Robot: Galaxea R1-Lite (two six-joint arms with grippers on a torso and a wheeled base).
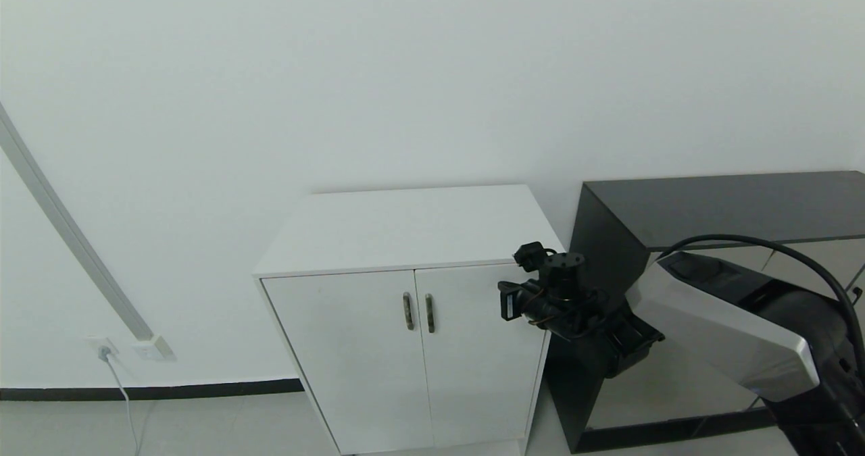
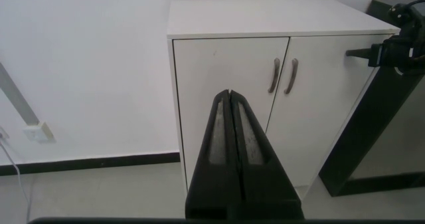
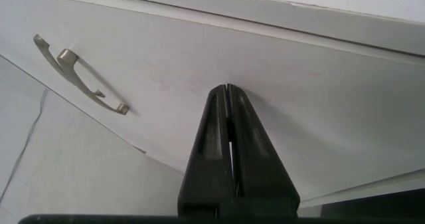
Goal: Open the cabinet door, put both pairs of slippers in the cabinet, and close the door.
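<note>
Cabinet door handle (image 1: 430, 313), upright at the centre seam of the cabinet (image 1: 405, 226), lies inboard of the nearer right gripper (image 1: 505, 302), which is pressed together.

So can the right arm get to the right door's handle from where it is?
Probably yes. The right claw hangs shut in front of the right door, with nothing but bare door panel between it and the handle. It would need to open first.

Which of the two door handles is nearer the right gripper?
The right door's handle; the right gripper sits before that door, while the left door's handle lies farther off.
</note>
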